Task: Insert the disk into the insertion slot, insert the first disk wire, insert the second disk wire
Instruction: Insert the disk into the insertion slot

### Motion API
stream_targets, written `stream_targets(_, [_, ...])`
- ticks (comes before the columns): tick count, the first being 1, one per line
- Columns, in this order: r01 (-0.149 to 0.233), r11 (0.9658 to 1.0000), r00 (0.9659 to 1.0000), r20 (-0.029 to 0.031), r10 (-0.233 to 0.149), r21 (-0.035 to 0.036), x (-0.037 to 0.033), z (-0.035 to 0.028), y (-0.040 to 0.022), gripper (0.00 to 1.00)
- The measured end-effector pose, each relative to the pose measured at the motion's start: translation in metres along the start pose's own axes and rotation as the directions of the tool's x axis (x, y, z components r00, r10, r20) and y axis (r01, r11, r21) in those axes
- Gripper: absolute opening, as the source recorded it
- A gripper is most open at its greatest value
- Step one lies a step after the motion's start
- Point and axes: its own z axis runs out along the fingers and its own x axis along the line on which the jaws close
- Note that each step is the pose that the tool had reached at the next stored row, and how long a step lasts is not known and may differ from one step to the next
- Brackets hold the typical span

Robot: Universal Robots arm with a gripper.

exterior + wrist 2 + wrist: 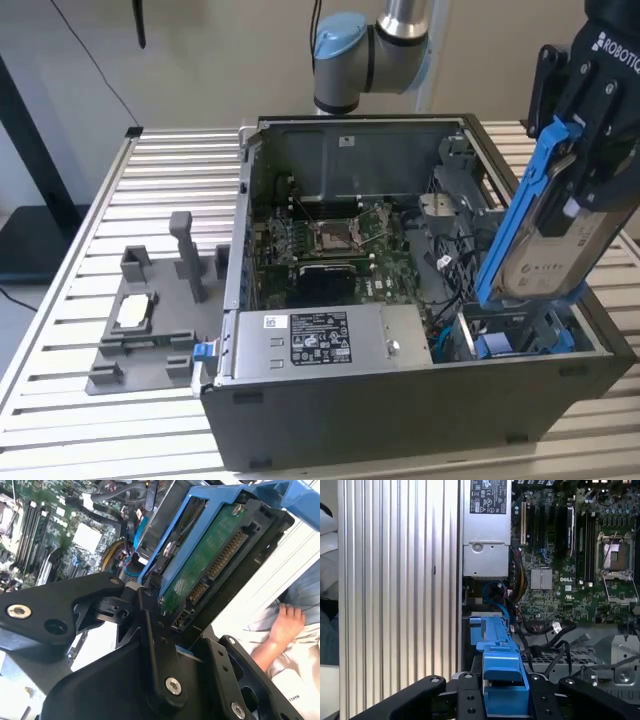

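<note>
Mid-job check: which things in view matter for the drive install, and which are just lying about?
In the job: disk, held in the gripper; slot, in the case below it.
Lying about: power-supply box; motherboard; grey tray and small chip beside the case.

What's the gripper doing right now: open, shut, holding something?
Gripper: shut on the disk, which hangs tilted above the insertion slot, not yet seated.
</note>
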Motion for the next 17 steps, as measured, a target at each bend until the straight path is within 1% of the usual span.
stream_targets(6, [0.004, 1.0, 1.0, -0.0002, -0.004, 0.0007, 0.0, 0.0089, -0.0013, 0.33])
stream_targets(17, [0.016, 0.9999, 0.9999, -0.0005, -0.016, 0.0015, -0.0001, 0.0234, -0.0034, 0.33])
